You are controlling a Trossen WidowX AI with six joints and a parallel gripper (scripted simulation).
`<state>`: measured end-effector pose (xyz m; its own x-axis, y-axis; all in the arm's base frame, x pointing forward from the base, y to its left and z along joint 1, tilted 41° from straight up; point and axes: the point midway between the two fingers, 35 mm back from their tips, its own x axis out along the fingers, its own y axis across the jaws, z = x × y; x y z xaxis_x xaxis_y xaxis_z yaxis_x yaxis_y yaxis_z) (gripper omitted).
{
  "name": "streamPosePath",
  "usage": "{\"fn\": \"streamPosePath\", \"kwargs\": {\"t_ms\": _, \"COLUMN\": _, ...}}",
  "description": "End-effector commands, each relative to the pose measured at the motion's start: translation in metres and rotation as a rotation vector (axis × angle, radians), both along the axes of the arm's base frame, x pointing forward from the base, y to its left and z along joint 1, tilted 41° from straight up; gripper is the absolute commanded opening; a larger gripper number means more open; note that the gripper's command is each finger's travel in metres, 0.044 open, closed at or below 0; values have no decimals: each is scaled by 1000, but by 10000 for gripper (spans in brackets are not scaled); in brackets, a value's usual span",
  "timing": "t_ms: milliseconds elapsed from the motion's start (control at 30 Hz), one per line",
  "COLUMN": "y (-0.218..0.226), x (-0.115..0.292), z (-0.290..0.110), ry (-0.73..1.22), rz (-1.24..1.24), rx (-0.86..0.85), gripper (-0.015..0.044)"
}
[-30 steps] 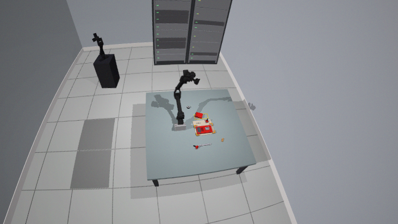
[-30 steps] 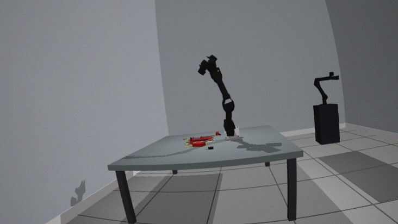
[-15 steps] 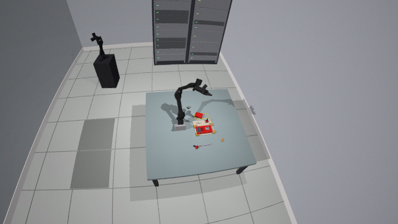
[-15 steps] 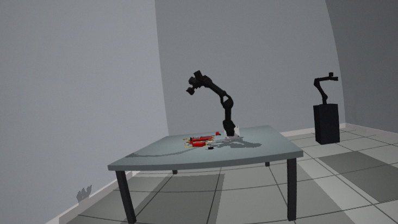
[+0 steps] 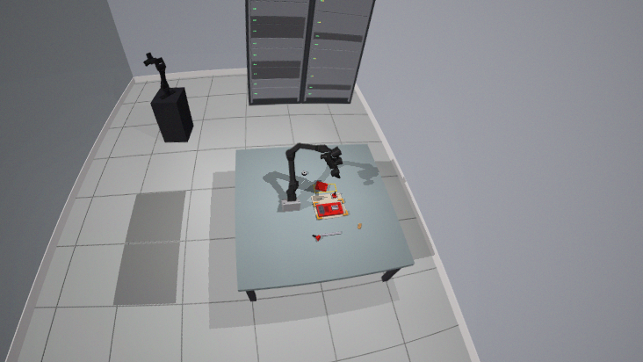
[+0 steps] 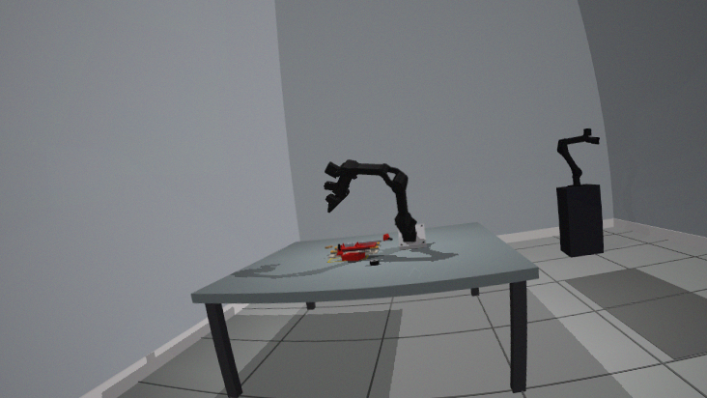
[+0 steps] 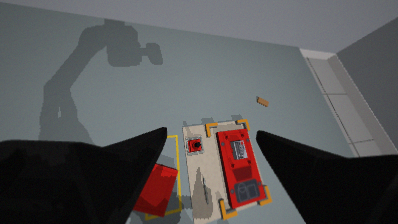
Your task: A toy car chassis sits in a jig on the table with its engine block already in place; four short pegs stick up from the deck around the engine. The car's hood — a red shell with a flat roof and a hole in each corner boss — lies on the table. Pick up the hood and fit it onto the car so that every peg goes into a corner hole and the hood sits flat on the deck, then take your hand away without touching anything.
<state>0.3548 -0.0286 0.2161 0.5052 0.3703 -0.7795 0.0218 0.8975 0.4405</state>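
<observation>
While it hangs high above the table [image 5: 270,251], the gripper [image 7: 210,142] stands spread wide with nothing between its fingers and touches nothing. In the wrist view the red hood [image 7: 157,189] lies on the table inside a yellow outline, just beside the pale jig [image 7: 205,175]; one dark finger covers its near corner, so its corner holes cannot be made out. A red chassis [image 7: 241,167] sits in the jig between orange corner brackets, its grey engine block [image 7: 240,150] small and blurred. Pegs are too small to tell. Both fingers run off the lower edge.
</observation>
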Motion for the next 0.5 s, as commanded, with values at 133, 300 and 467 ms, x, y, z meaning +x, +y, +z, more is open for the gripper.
{"fn": "streamPosePath", "kwargs": {"t_ms": 133, "y": 102, "x": -61, "z": -63, "ry": 463, "rz": 97, "rx": 256, "gripper": 440}}
{"fn": "streamPosePath", "kwargs": {"t_ms": 300, "y": 138, "x": -91, "z": -77, "ry": 667, "rz": 112, "rx": 314, "gripper": 440}}
{"fn": "streamPosePath", "kwargs": {"t_ms": 467, "y": 138, "x": -91, "z": -77, "ry": 667, "rz": 112, "rx": 314, "gripper": 440}}
